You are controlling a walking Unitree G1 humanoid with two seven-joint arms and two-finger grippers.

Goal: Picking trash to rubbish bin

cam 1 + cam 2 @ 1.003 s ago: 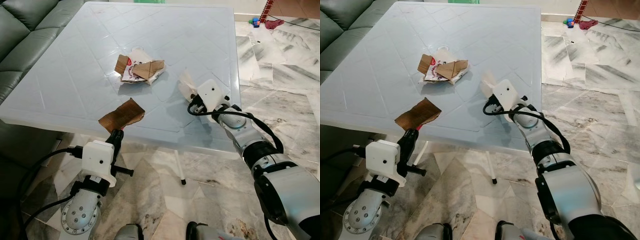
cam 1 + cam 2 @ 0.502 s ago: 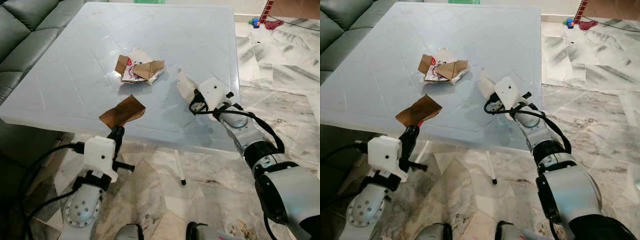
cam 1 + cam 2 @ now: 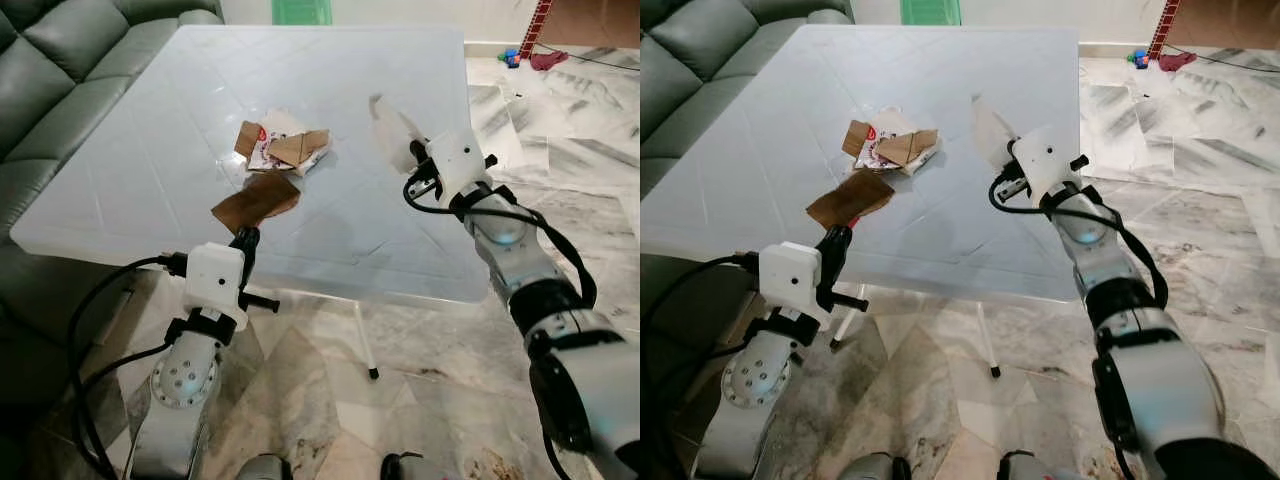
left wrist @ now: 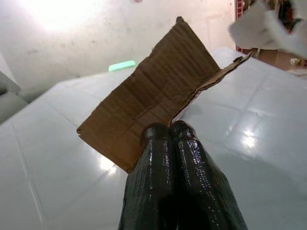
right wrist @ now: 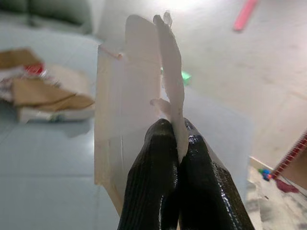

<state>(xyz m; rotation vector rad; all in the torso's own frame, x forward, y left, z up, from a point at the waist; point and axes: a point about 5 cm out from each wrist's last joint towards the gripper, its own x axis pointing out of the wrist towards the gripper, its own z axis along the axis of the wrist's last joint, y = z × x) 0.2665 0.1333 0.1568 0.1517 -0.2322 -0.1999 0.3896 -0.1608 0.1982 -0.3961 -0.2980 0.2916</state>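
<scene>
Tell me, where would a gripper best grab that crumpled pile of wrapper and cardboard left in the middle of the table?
Probably by the brown cardboard flap sticking up from the pile, coming from above on the robot's near side. That raised, thin edge would fit between two fingers, while the rest lies flat on the table. Both grippers are occupied: the left pinches cardboard, the right white paper.

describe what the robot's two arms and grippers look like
Both arms are silver metal with rounded joint housings and dark bands between segments. Each wrist carries a white boxy block, and black cables loop from it back along the arm. The left gripper and right gripper each have two long, glossy black, ribbed fingers with rounded tips. A small black peg sticks out beside the left wrist block.
</scene>
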